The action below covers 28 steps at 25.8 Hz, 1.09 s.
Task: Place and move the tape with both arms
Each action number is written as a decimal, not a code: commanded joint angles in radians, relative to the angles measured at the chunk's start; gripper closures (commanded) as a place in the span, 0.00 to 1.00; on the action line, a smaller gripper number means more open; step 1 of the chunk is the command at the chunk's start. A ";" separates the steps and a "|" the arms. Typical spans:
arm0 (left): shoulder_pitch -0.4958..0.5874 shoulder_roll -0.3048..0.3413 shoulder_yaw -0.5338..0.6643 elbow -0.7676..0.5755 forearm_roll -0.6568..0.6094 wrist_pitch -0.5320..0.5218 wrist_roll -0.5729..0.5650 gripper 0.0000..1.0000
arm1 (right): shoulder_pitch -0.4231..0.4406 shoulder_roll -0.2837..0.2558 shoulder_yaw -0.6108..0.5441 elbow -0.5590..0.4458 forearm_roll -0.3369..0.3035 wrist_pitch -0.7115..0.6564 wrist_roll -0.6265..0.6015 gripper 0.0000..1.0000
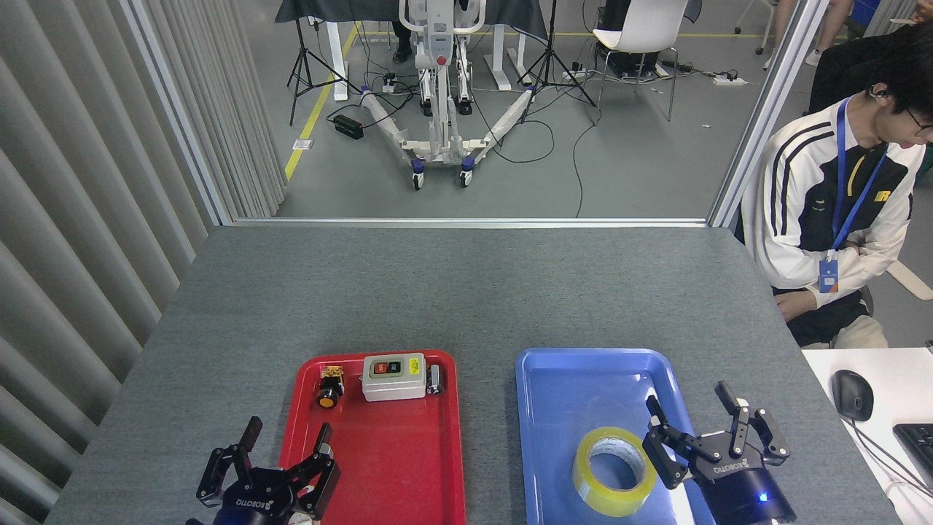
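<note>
The yellow tape [614, 472] lies flat in the blue tray [576, 386], its hole facing up, in the tray's near half. My right gripper [692, 415] stands open just right of the roll, fingers [660, 414] pointing away from me, with nothing between them. My left gripper [288, 441] is open at the near left corner of the red tray [393, 452], holding nothing.
The red tray carries a white switch box [394, 376], an orange-capped push button [329, 388] and a small metal cylinder [435, 378] along its far edge. A seated person [838, 211] is at the table's right side. A white desk [875, 379] with a mouse adjoins.
</note>
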 commanded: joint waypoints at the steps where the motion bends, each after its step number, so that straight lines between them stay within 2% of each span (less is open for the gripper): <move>1: -0.008 0.021 -0.010 -0.001 0.011 0.021 -0.039 0.01 | 0.018 0.031 0.046 0.003 0.020 0.191 -0.107 0.00; 6: -0.008 0.023 -0.010 0.004 0.060 0.081 -0.054 0.01 | 0.027 0.047 0.052 0.008 0.020 0.222 -0.108 0.00; 13: -0.019 0.006 0.005 0.004 0.086 0.081 -0.054 0.01 | 0.036 0.098 0.054 0.017 0.020 0.289 -0.108 0.00; 28: -0.022 -0.003 0.002 0.031 0.092 0.076 -0.056 0.01 | 0.059 0.101 0.090 0.025 0.020 0.281 -0.096 0.00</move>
